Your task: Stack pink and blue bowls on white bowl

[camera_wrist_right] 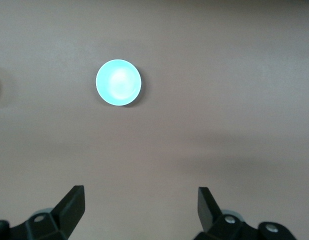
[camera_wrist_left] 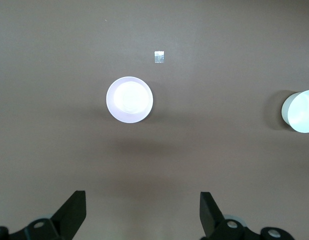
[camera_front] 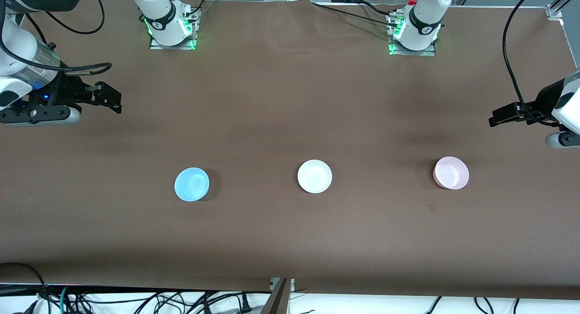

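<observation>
Bowls are all still sitting separately on the table (camera_front: 290,101), so nothing's stacked yet as far as I can judge. They lie in one row, well apart from each other: blue bowl (camera_front: 192,184) toward the right arm's end, white bowl (camera_front: 314,176) in the middle, pink bowl (camera_front: 451,172) toward the left arm's end. All three sit upright, open side up, and being round there's no long axis to worry about, so any approach angle works about the same. The bit that matters for the next move is who's closer to what. The right gripper (camera_front: 111,99) hangs over the table edge at its own end, fingers spread wide and holding nothing, and the blue one is the bowl on its side; in the right wrist view it shows well ahead of the open fingers (camera_wrist_right: 69,205). The left gripper (camera_front: 500,117) mirrors that over its own end, also spread and empty, with the pink bowl (camera_wrist_left: 129,99) ahead of it and the white bowl (camera_wrist_left: 299,111) off to the side, farther along the row. So my guess is each arm takes its own neighbour and carries it inward to the white one. There's also a tiny scrap of tape (camera_wrist_left: 159,57) on the table near the pink bowl, probably harmless.
</observation>
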Robot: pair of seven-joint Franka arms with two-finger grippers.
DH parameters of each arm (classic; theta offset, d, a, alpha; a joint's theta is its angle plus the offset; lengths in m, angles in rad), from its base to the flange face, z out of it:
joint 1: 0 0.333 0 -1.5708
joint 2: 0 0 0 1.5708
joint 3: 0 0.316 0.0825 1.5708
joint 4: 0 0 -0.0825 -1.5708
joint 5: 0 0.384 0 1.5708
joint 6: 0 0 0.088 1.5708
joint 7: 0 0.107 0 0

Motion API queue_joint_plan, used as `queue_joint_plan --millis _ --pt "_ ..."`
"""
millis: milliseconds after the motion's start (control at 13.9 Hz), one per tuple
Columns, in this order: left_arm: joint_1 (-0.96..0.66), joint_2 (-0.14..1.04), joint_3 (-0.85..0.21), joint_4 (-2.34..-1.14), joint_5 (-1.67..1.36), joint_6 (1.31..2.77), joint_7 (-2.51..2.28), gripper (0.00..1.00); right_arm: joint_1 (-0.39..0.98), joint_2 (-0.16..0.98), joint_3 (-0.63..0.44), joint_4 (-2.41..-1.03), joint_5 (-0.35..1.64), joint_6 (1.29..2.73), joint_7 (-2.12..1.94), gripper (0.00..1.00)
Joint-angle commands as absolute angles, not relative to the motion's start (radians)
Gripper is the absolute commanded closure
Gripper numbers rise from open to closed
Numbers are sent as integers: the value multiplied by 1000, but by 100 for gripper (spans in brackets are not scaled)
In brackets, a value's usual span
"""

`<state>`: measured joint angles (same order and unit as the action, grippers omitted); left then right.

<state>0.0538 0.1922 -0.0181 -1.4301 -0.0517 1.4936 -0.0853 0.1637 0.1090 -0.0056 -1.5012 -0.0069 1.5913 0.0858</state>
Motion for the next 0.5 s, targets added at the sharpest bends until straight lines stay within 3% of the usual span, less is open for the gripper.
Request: queue_joint_plan --millis 0,215,431 --pt "78 215 -2 -1457 -66 1547 -69 0 164 95 -6 -1499 -15 1588 97 0" --pt "113 236 12 -1564 -66 1673 -49 0 164 95 -5 -1499 -12 1588 97 0" --pt "144 313 11 -1594 -69 1755 12 0 164 95 -5 -1499 -11 1589 95 0"
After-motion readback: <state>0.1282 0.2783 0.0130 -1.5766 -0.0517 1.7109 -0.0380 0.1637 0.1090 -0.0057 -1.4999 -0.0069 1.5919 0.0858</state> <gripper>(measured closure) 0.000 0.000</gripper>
